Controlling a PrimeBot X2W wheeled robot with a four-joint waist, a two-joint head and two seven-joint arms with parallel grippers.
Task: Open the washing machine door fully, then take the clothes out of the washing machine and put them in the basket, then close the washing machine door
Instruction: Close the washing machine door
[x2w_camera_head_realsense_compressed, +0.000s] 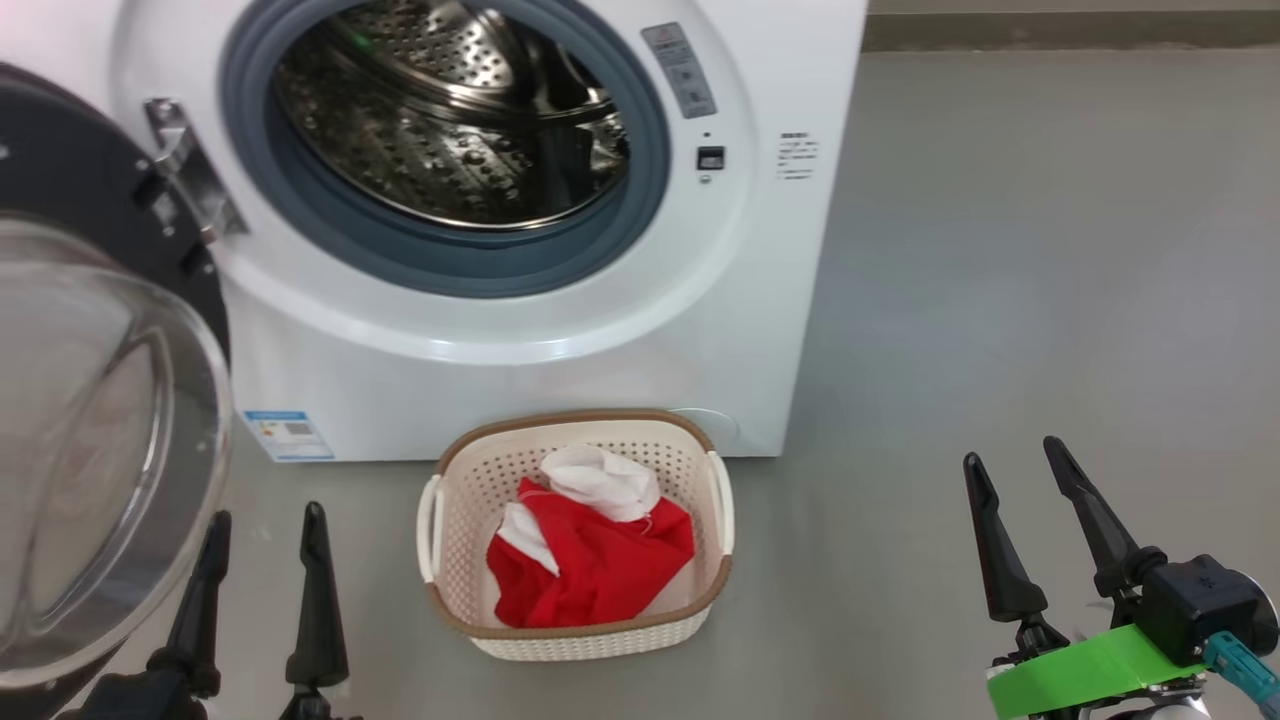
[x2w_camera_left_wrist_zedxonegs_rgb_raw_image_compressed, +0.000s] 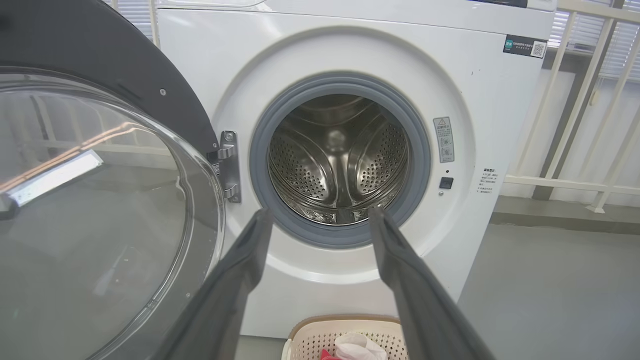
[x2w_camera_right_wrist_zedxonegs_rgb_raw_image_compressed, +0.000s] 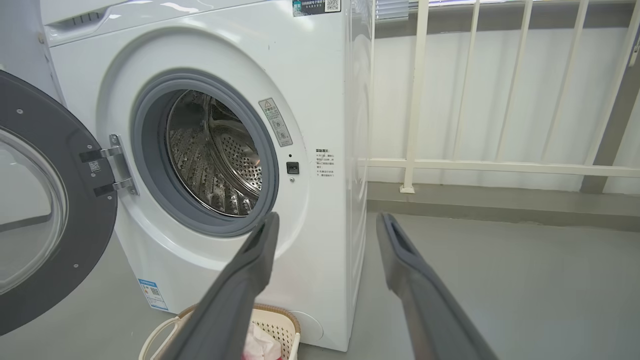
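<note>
Both grippers are empty with their fingers spread wide. The left gripper (x2w_camera_head_realsense_compressed: 267, 515) sits low in front of the washer's (x2w_camera_head_realsense_compressed: 600, 340) left corner. The right gripper (x2w_camera_head_realsense_compressed: 1013, 452) is out past the washer's right side, over bare floor.

The drum (x2w_camera_head_realsense_compressed: 450, 110) looks empty to me; I can see only perforated steel through the grey ring. The clothes (x2w_camera_head_realsense_compressed: 590, 560), red with a white piece on top, lie in the basket (x2w_camera_head_realsense_compressed: 585, 645), which stands on the floor against the washer's front, below the opening. So I judge that unloading is done and only closing the door remains.

The door (x2w_camera_head_realsense_compressed: 100, 420) hangs from the hinge (x2w_camera_head_realsense_compressed: 185, 180) at the left of the washer's opening. It is swung well out toward me, with its glass bowl facing the opening side. It pivots about that upright hinge line, so its free edge is the part farthest from the washer and nearest my left gripper. In the head view the gripper's outer finger overlaps the door's lower rim, but I cannot tell whether they touch.

The left arm is clearly the closer one, as the right arm is well apart, on the washer's far side. The door lies to the left of the left gripper. To close it I would have to get round its free edge and push it right, back toward the opening. The curved glass could easily let a finger slip.
</note>
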